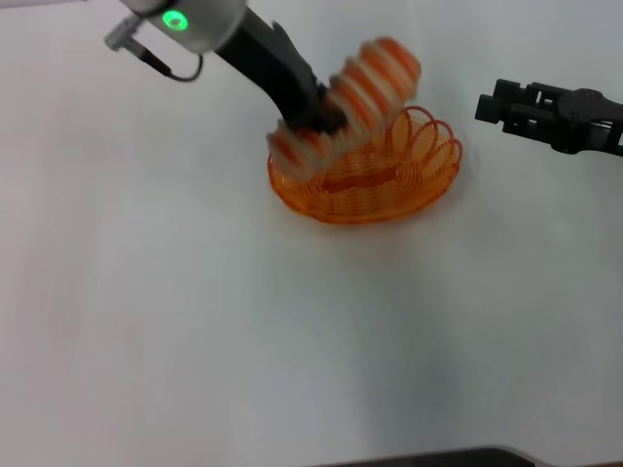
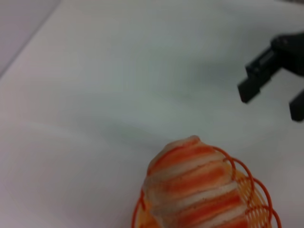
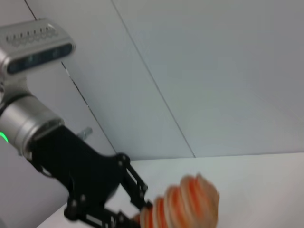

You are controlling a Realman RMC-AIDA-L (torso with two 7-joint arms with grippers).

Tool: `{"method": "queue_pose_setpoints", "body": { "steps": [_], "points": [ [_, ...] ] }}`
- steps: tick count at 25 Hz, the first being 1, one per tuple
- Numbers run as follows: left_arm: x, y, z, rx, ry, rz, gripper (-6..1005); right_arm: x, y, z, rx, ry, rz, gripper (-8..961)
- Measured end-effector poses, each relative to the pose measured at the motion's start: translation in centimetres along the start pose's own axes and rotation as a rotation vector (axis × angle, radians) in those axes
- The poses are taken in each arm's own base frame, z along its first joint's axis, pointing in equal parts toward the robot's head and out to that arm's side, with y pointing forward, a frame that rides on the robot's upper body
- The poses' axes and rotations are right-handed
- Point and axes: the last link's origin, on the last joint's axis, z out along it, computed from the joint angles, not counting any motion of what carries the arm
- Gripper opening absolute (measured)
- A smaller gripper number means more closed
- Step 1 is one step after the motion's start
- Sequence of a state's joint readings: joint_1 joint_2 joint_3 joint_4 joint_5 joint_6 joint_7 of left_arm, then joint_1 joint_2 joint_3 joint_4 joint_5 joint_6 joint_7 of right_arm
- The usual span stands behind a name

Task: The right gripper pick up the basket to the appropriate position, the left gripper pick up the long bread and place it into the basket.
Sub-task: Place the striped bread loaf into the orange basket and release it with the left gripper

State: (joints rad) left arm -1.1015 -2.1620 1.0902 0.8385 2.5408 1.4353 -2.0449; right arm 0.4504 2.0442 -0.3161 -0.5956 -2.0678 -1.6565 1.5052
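The basket (image 1: 365,175) sits on the white worktop (image 1: 195,321), about mid-scene. The long bread (image 1: 346,97) hangs tilted over its left rim, lower end dipping toward the wire, upper end raised to the far right. The left gripper (image 1: 316,117) reaches down from the far left, jaws clenched on the loaf's middle. The right gripper (image 1: 496,105) hovers right of the basket, well apart, jaws spread and holding nothing.

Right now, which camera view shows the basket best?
The head view: the whole basket sits on the table, with the long bread tilted over it in the left tool. The left wrist view catches only part of the basket, beneath the bread; the right wrist view shows none.
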Motion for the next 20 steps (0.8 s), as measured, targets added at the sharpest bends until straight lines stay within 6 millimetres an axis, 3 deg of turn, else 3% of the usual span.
{"method": "queue_pose_setpoints", "body": {
  "steps": [10,20],
  "points": [
    [0.6,0.9,2.9,-0.01,-0.093,0.084,225,0.2,-0.2,0.0,0.018,-0.04,0.018,608],
    [0.7,1.0,2.9,-0.009,-0.089,0.083,407,-0.1,-0.2,0.3,0.014,-0.043,0.013,607]
  ]
}}
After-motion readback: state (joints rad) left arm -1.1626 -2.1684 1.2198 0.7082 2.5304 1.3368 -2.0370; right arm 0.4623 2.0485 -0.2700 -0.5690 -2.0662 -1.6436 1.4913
